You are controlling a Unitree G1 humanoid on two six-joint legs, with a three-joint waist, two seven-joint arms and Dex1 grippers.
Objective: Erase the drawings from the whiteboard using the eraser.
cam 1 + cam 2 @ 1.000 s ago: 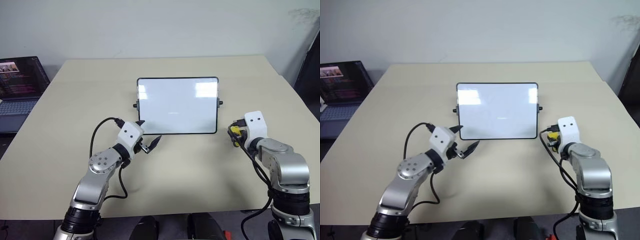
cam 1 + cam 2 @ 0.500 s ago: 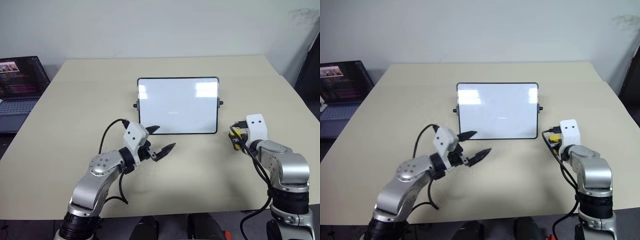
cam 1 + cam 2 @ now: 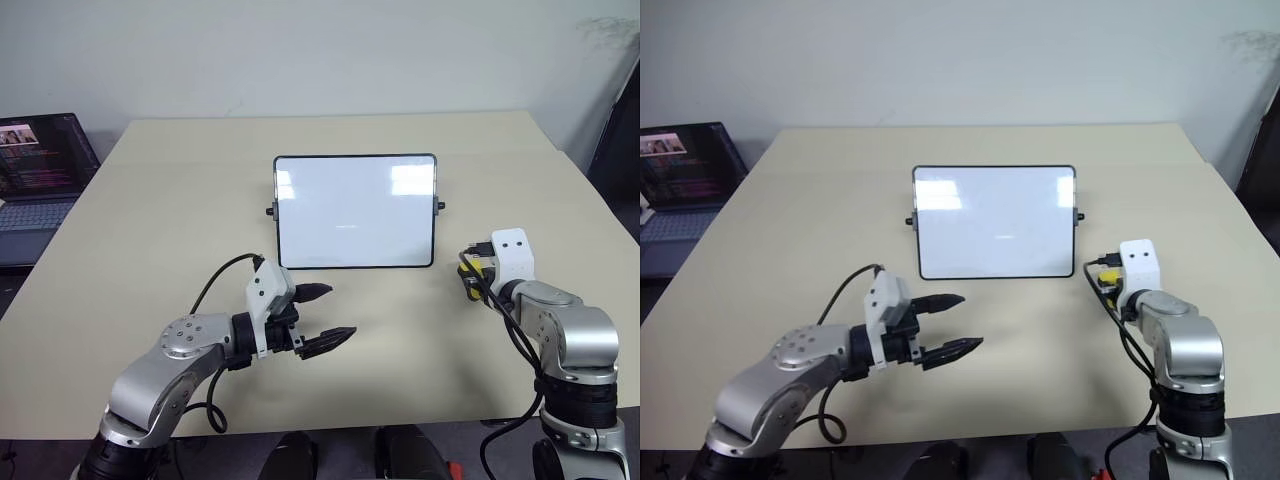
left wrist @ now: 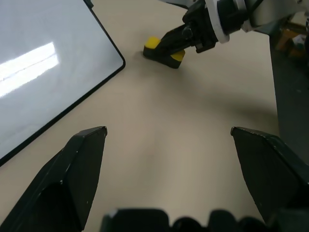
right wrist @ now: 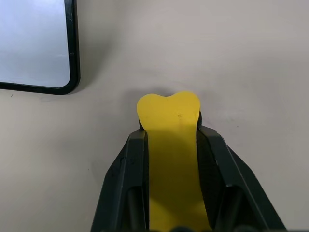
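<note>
Right now I have the right gripper (image 5: 171, 140) with its fingers clamped on the eraser (image 5: 169, 145), yellow side up and dark side low against the table (image 3: 150, 230), just beside the whiteboard's (image 3: 355, 210) near right corner; from here it looks like a short reach onto the white surface; the left gripper (image 3: 325, 315) hovers over the table well in front of the whiteboard's near left corner, fingers spread wide and holding nothing, pointing across toward the right arm; I'd judge it is parked clear of the whiteboard so it won't block the wiping path; the whiteboard stands propped up at mid-table, glare on its surface, and I can make out only a very faint mark (image 3: 345, 226) near its centre; whether any drawings are left I cannot tell; a laptop (image 3: 35, 170) sits off to the left edge, out of the way
</note>
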